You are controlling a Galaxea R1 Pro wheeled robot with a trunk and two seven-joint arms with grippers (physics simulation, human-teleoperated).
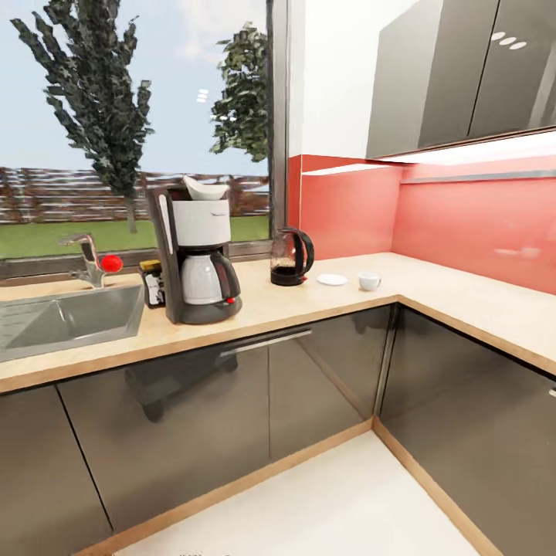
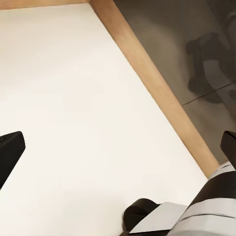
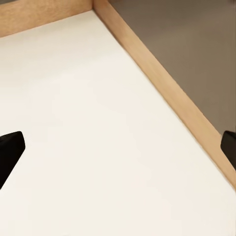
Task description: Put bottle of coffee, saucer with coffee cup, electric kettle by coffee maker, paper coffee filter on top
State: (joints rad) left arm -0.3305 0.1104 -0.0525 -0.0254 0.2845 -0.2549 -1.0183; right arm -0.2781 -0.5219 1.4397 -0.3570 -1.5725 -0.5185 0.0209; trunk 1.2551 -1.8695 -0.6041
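Both tools hang low over the pale floor, the left tool and right tool each with fingertips wide apart and empty. Up on the surface, the cup sits beside the saucer, not on it; that step looks next, calling for an approach and a reach. Kettle and coffee maker stand behind, filter on top, jar tucked alongside. The wrist views add only the floor and wooden plinth.
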